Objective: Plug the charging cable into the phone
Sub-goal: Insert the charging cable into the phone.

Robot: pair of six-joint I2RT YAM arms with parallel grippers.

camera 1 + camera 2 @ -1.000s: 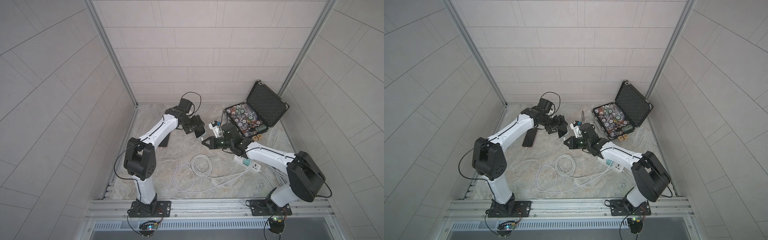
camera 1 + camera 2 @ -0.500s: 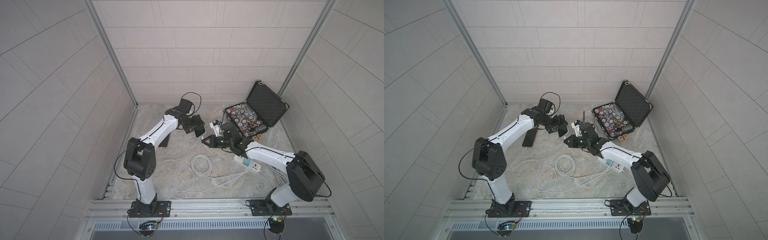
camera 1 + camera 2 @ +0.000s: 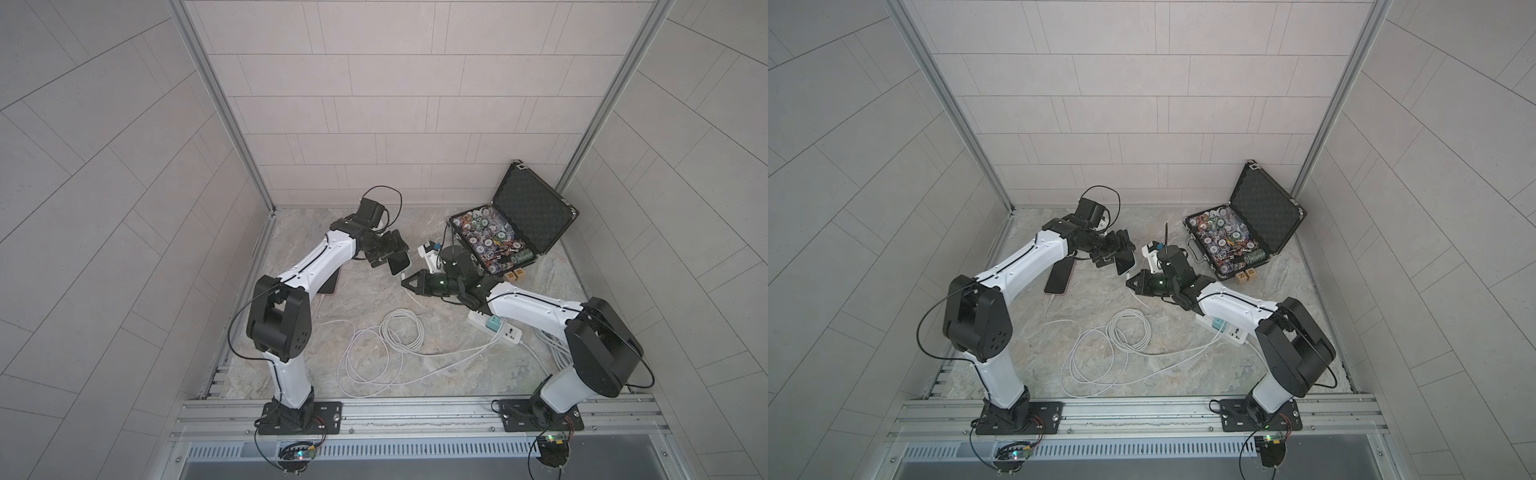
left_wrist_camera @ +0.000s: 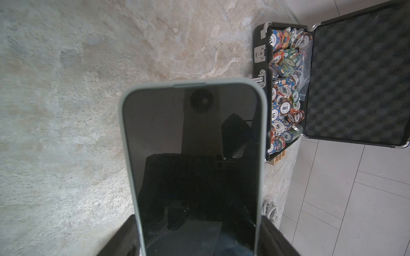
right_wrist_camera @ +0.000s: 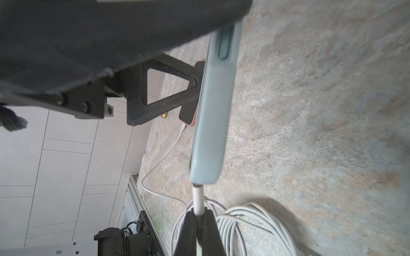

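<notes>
Room: pale tiled walls on three sides, metal rail at 6 o'clock; clock read from both top views, 12 at the back wall.
Bench: marbled beige-grey surface, carries everything below.
Left hand: clamped on the phone's two long edges, lifted off the bench, just toward 12 o'clock of centre.
Phone: glossy black screen, pale grey-green case, clear of the bench, screen turned to the left wrist camera, bottom edge aimed toward 5 o'clock at the right hand.
Right hand: fingers pinched together on the rear of the plug, near bench centre, pointing toward 9 o'clock.
Plug: small and white, in line with the phone, tip meeting the bottom edge of the case; sliver of dark tip visible between plug body and case; depth of seating impossible to tell.
Charging cable: thin, white, lies in loose loops on the bench toward 6 o'clock of centre.
Adapter: teal-green, sits in the white power strip at 4 o'clock.
Coral-red phone: flat on the bench at 9 o'clock, partly under the left arm, thin white cable leaving its near end.
Case: black, lid raised, foam-lined, at 2 o'clock, holds poker chips.
</notes>
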